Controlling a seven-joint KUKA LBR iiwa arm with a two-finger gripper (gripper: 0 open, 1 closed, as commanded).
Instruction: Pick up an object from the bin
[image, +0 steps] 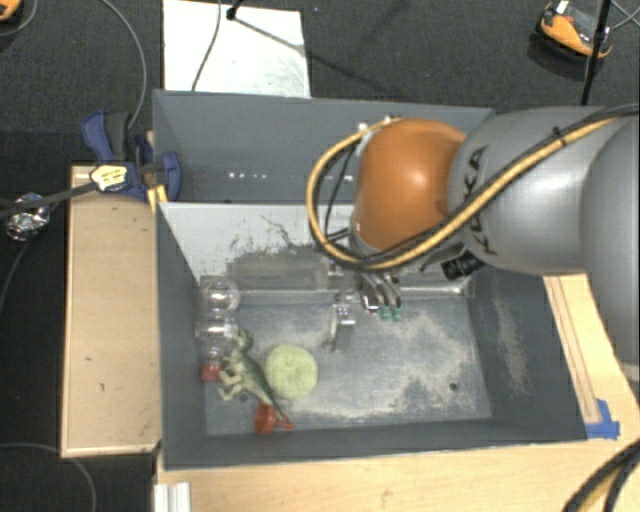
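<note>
A grey metal bin (300, 150) is shown from above, its few loose things gathered in the near left corner of the floor. Furthest left, against the wall, a clear, knobbly plastic piece (215, 312) is seen; it is judged hard, light and slippery, and a poor first choice. Just below it a green toy dinosaur (243, 374) is sprawled, with a small red piece (209, 372) at its left and another red piece (270, 421) by its tail. The toy is judged light and rubbery, with thin limbs that would slide away, so hold would best be taken across its trunk. Touching the dinosaur on its right, a pale green ball (291, 370) is lying; it is the thing nearest the robot and is taken here as the likely pick. Its dull, rough surface suggests something soft and very light that would give under pressure and not slip, and it would best be gripped across its widest part from straight above. To the right of the ball, over bare floor at the middle of the bin, the gripper (362, 305) is hung beneath the orange wrist cover (400, 180) of the grey arm (560, 200). Whether it is spread or closed cannot be told, and nothing is seen held in it.
</note>
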